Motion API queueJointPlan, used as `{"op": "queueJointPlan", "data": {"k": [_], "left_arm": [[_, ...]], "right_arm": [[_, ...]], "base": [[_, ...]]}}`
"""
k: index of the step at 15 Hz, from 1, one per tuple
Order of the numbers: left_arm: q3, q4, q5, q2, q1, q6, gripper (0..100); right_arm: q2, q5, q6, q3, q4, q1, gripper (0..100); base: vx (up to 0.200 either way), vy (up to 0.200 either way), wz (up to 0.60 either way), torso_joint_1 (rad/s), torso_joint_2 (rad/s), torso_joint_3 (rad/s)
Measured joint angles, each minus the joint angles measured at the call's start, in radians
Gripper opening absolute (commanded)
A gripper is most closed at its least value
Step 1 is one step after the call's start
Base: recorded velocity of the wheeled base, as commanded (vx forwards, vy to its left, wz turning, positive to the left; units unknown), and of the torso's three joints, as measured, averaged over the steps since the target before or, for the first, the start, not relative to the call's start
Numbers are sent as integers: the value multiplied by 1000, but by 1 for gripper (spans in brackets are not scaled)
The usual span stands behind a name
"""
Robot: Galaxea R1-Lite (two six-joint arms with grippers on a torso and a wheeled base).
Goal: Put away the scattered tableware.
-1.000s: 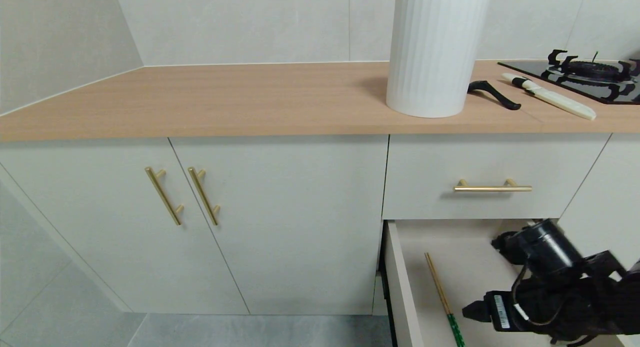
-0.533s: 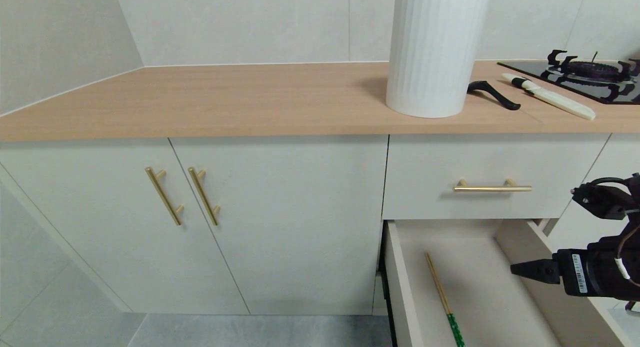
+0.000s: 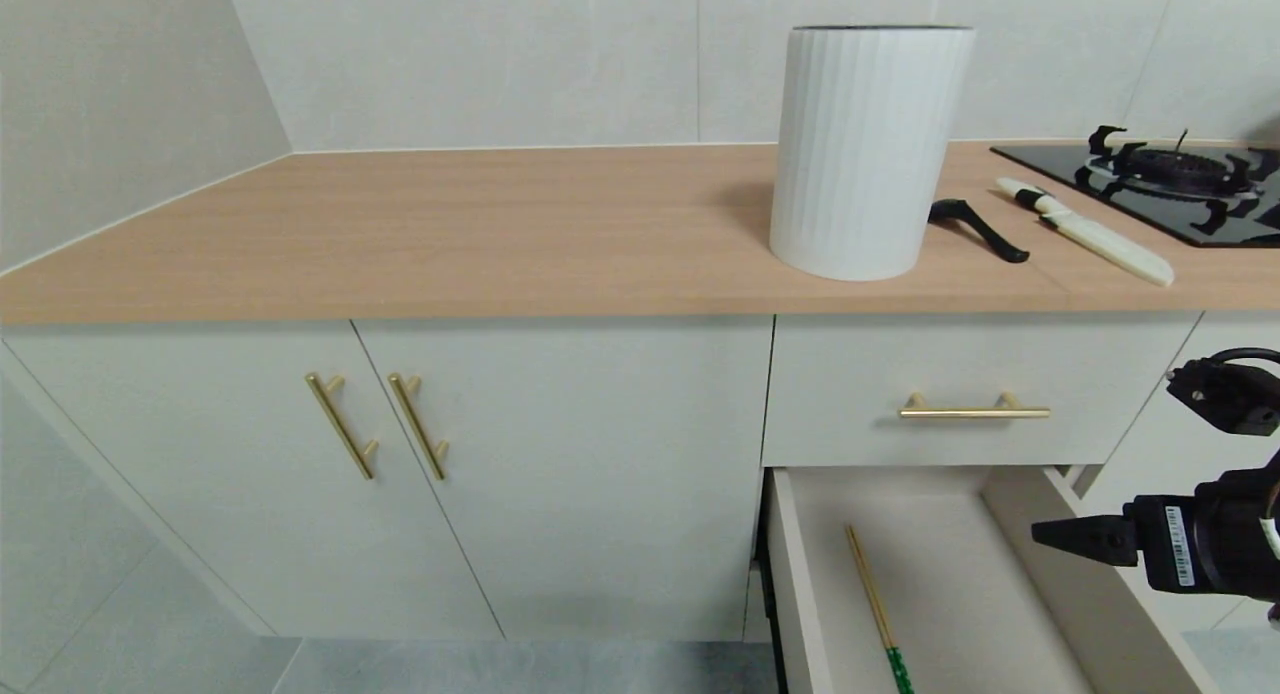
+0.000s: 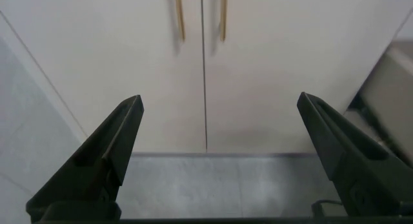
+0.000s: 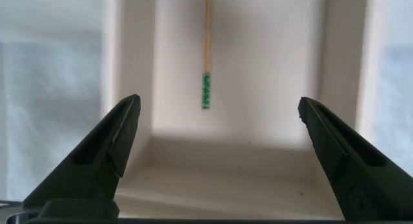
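Observation:
A pair of wooden chopsticks [image 3: 872, 606] with green ends lies on the floor of the open lower drawer [image 3: 798, 574]. My right gripper [image 3: 1052, 535] hangs open and empty over the drawer's right side. From the right wrist view, the chopsticks [image 5: 207, 56] lie in the drawer [image 5: 277, 69] beyond the gripper [image 5: 219, 102]. On the counter a white knife [image 3: 1086, 233] and a black-handled utensil [image 3: 978, 231] lie right of a white ribbed canister [image 3: 860, 154]. My left gripper [image 4: 219, 102] is open and empty, low in front of the cupboard doors [image 4: 258, 75].
A gas hob [image 3: 1170, 177] sits at the counter's far right. The upper drawer [image 3: 975, 411] with a gold handle is closed. Two cupboard doors [image 3: 380, 439] with gold handles stand left of the drawers. Grey floor tiles [image 4: 213, 185] lie below.
My right arm rose out of the drawer and swung right, past its edge. The head camera has since risen, shifting the whole picture down. The chopsticks stayed put.

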Motion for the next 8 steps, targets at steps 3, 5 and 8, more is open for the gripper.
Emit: {"op": "queueJointPlan", "data": {"k": [3, 5, 8], "left_arm": [[0, 0, 0, 0, 0, 0, 100], [0, 0, 0, 0, 0, 0, 100], [0, 0, 0, 0, 0, 0, 100]], "right_arm": [[-3, -1, 0, 0, 1, 0, 100], [-3, -2, -2, 0, 1, 0, 100], [-3, -3, -20, 5, 0, 0, 100]], "base": [[0, 0, 0, 165, -481, -302], [0, 0, 0, 161, -476, -295], [0, 0, 0, 191, -478, -294]]}}
